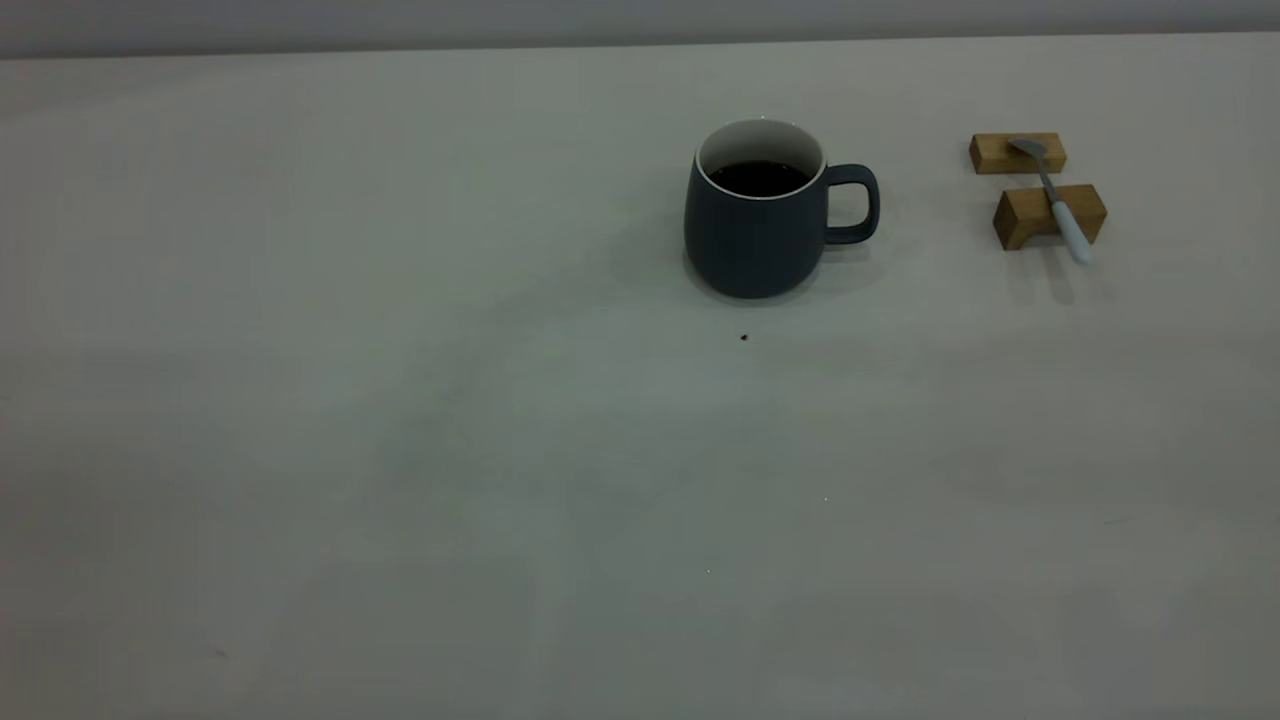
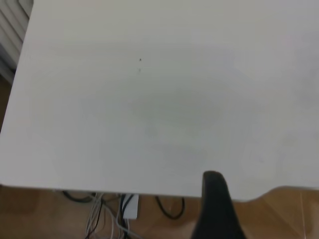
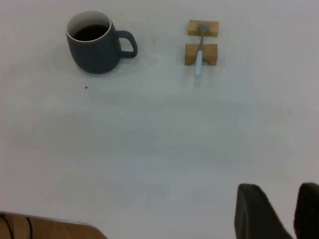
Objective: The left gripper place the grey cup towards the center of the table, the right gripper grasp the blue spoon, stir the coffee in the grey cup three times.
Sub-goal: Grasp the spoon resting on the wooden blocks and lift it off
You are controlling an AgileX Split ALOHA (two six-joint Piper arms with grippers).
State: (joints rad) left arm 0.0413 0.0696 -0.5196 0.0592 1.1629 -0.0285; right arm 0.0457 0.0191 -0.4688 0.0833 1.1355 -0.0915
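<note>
Right hand (image 3: pixel 281 211) cropped at frame edge; grey cup (image 1: pixel 762 222) upright.

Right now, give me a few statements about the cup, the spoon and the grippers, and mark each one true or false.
1. The grey cup stands upright with dark coffee inside. True.
2. The blue spoon is inside the cup. False: it lies across two wooden blocks beside the cup, on the handle side.
3. The cup's handle points toward the spoon. True.
4. The right gripper is holding the spoon. False: it hangs near the table edge, far from the spoon, holding nothing.
5. The left gripper is gripping the cup. False: only one finger shows at the table's edge; no cup is nearby.
</note>
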